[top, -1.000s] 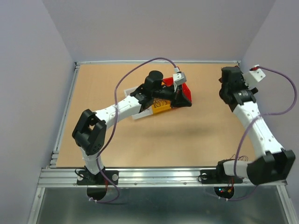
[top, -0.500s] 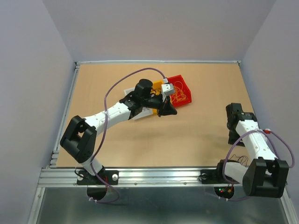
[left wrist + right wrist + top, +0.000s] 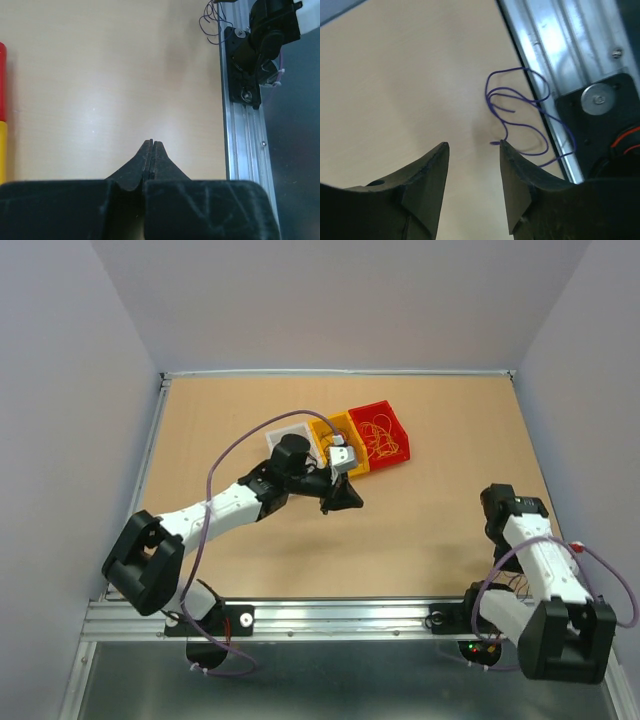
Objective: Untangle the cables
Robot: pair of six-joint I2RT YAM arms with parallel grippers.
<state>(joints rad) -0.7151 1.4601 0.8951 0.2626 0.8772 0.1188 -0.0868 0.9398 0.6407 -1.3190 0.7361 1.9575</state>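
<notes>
Thin yellow-orange cables (image 3: 380,440) lie tangled in the red bin (image 3: 398,420); a few more sit in the yellow bin (image 3: 322,430). A curly dark purple cable (image 3: 520,112) lies loose on the table beside the near rail, also visible in the left wrist view (image 3: 214,24). My right gripper (image 3: 472,144) hovers over it, open, nothing between the fingers; one fingertip (image 3: 502,145) is at the cable's end. In the top view the right gripper (image 3: 498,540) points down near its own base. My left gripper (image 3: 151,142) is shut and empty over bare table in front of the bins (image 3: 340,500).
A white bin (image 3: 290,430) stands left of the yellow one. The aluminium rail (image 3: 555,45) and the right arm's base (image 3: 250,55) run along the near edge, close to the purple cable. Grey walls enclose the table.
The left arm has pulled back from over the bins toward the near left. The right arm has folded down from the far right to beside its base, and its jaws have narrowed.
</notes>
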